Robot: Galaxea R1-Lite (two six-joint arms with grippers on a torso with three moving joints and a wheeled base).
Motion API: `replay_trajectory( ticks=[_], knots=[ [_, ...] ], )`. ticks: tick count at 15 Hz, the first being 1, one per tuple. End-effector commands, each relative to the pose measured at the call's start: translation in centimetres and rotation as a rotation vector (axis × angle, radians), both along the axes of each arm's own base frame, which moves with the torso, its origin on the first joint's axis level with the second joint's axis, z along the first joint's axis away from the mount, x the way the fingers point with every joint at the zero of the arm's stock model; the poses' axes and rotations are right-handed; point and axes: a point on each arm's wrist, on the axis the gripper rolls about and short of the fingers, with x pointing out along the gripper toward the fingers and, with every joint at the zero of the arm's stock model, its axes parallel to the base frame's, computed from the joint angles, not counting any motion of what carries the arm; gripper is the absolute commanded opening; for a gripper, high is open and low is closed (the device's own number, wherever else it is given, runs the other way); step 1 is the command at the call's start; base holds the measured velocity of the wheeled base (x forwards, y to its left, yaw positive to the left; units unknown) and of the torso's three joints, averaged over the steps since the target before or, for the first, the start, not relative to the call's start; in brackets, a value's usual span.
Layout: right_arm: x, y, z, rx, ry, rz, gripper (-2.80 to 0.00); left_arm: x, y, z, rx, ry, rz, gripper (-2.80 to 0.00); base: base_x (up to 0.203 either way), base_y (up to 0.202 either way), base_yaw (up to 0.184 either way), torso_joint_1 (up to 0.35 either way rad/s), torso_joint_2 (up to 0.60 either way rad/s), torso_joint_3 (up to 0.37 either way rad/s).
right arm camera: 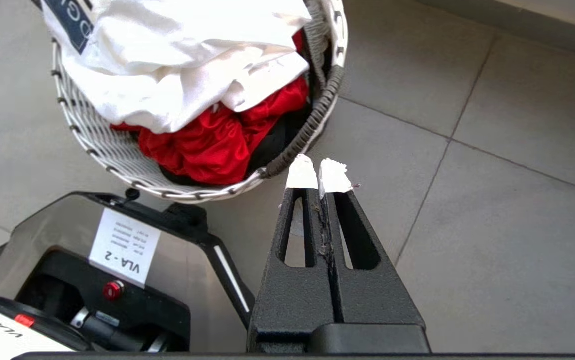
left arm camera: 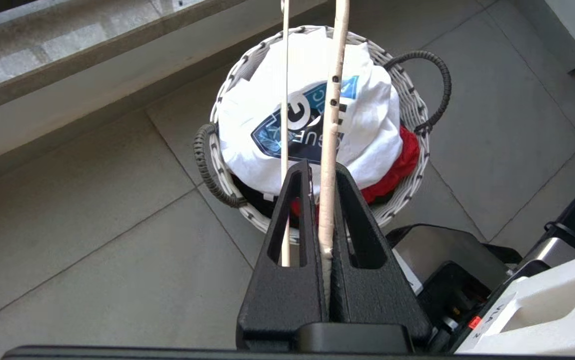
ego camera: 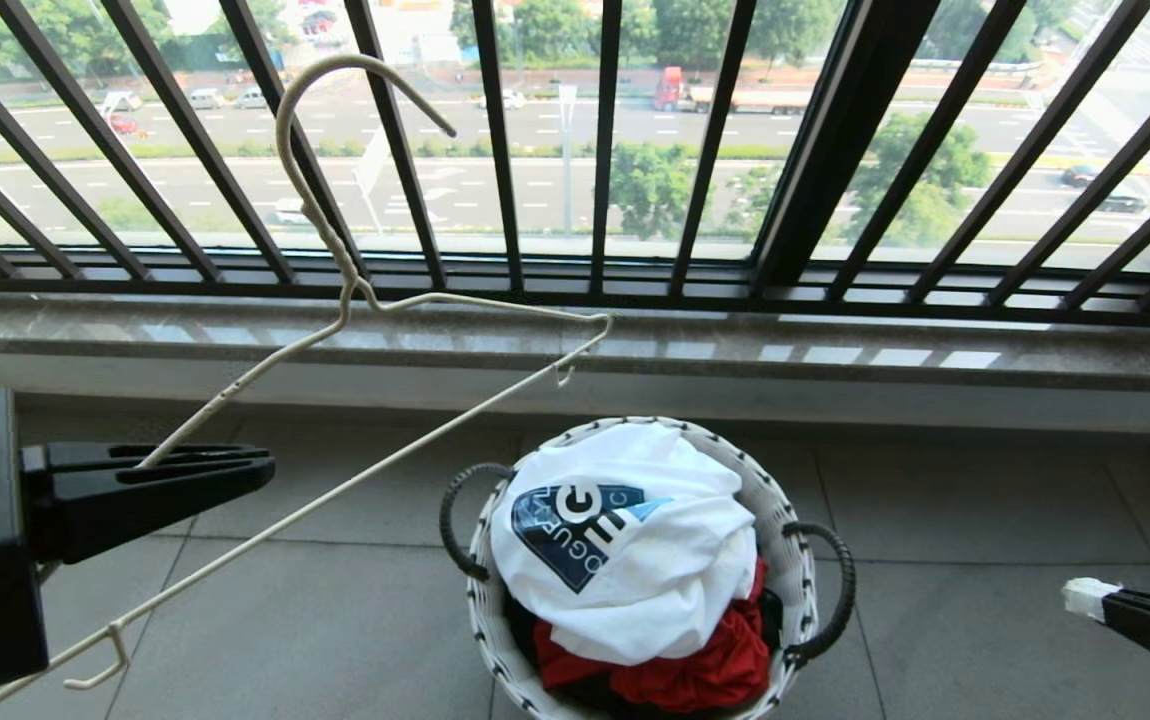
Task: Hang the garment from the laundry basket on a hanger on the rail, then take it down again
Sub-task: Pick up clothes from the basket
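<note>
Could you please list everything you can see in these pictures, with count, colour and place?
T-shirt: one, white with dark blue print, on top of the pile in the basket.
Red cloth: one, under the T-shirt.
Black cloth: one, dark, deepest in the basket.
Basket: one, white woven with dark handles, on the tiled floor.
Hanger: one, cream wire, tilted, held up at left.
Window railing: black bars above a stone sill.
Robot base: black, beside the basket.
Left gripper: shut on the hanger's shoulder.
Right gripper: shut, empty, low right of the basket.

hanger [ego camera: 375, 300] left of basket [ego camera: 795, 560], right side open
</note>
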Motion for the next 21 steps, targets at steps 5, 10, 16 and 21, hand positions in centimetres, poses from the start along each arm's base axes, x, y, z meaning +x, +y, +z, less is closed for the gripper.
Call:
replay_trajectory(
  ticks=[5,10,16,21],
  knots=[
    [8.5,13.8,-4.4,-0.112,0.164,0.267,-2.80,1.0,0.1,1.2,-0.032,0.004,0.108,-2.80,0.000,0.000,0.000,0.000,0.00,0.000],
    [10.4,20.3,-5.3,-0.119,0.142,0.342,-2.80,0.8,0.5,1.8,-0.037,-0.021,0.144,-2.80,0.000,0.000,0.000,0.000,0.00,0.000],
    [12.7,23.5,-7.2,-0.141,0.090,0.400,0.00,0.8,0.6,2.0,-0.038,-0.031,0.153,-2.80,0.000,0.000,0.000,0.000,0.00,0.000],
    [14.1,25.4,-7.3,-0.207,-0.022,0.493,0.00,0.6,1.5,2.5,-0.045,-0.057,0.229,-2.80,0.000,0.000,0.000,0.000,0.00,0.000]
  ],
)
